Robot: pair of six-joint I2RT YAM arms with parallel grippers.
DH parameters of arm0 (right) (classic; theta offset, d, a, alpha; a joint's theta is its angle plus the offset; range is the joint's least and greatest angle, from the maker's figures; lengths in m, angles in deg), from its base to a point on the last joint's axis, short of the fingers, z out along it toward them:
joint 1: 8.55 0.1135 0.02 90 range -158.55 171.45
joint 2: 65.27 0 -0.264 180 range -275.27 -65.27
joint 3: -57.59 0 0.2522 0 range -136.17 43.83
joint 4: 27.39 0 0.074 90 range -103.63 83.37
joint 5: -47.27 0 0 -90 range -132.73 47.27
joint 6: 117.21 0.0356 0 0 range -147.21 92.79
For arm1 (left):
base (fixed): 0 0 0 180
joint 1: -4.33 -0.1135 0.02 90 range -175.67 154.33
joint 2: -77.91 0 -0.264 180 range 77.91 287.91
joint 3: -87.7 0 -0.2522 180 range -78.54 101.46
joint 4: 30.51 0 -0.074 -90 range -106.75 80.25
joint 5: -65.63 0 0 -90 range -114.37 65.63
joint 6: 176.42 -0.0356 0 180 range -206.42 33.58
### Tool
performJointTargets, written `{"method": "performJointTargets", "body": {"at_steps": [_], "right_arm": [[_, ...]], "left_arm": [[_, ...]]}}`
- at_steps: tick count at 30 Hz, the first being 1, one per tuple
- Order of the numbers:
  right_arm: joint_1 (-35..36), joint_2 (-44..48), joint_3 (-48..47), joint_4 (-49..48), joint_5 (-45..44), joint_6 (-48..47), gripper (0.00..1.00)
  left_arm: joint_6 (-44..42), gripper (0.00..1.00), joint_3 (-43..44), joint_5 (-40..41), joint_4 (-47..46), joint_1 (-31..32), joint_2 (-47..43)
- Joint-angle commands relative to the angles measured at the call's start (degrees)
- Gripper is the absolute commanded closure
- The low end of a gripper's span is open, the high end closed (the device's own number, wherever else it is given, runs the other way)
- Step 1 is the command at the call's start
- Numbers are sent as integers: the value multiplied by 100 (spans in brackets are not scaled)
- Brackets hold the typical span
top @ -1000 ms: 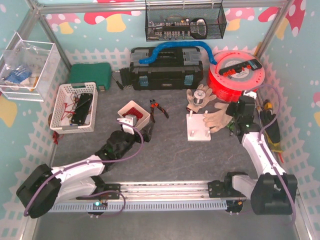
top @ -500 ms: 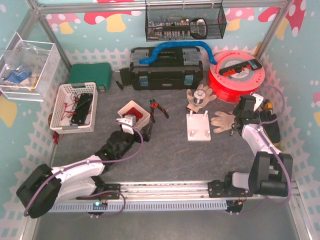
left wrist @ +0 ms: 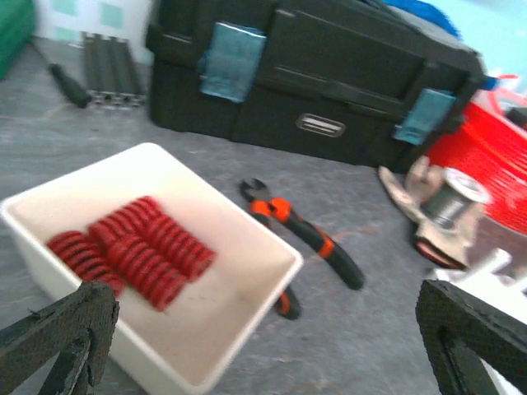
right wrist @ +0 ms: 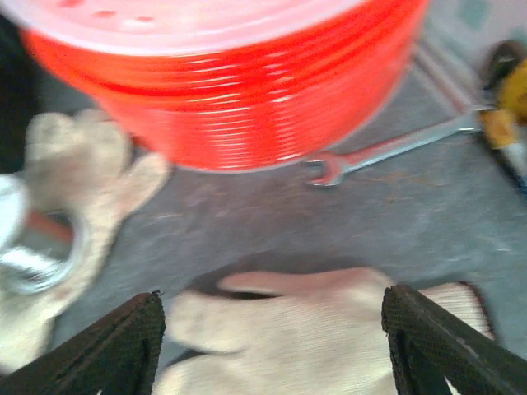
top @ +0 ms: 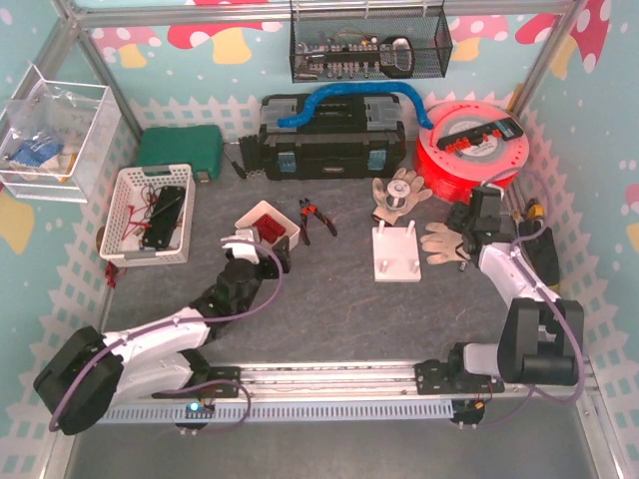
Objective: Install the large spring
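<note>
Springs (left wrist: 132,251), red and coiled, were seen lying side by side in a white bin (left wrist: 239,288), gathered toward its left end; which of them was the large one could not be told. The left gripper (left wrist: 263,346) was held just at the near side of the bin, its fingers spread wide with nothing between them. Black pliers (left wrist: 305,239) with orange-trimmed handles were laid on the grey table just beside the bin, partly hidden behind its rim, and a black toolbox (left wrist: 329,74) was set behind them. A white block (top: 396,254) with upright pegs was placed between the two arms. The right gripper (right wrist: 272,354) was likewise spread wide and empty, over a pale glove (right wrist: 329,329). Behind the glove, a red reel (right wrist: 222,90) and a wrench (right wrist: 387,148) were seen close together.
</note>
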Motion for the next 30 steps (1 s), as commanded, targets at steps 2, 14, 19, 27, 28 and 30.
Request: {"method": "performJointTargets", "body": {"at_steps": [2, 14, 19, 27, 28, 30], "right_arm": [[755, 486, -254, 322, 609, -92, 22], [2510, 971, 242, 258, 956, -102, 3], [2674, 1015, 686, -329, 846, -49, 3], [2779, 862, 677, -347, 731, -136, 3], [2791, 875, 708, -385, 722, -136, 3], [2806, 885, 757, -452, 751, -149, 3]], "left_arm": [[886, 6, 450, 794, 1062, -351, 77], [1912, 40, 1316, -426, 2438, -1766, 304], [931, 48, 2265, -806, 2867, -1858, 1185], [1227, 53, 3008, -1438, 3259, -2171, 2010], [879, 52, 3152, -1581, 3296, -2177, 2158], [160, 50, 3378, -1859, 3404, -2174, 2400]]}}
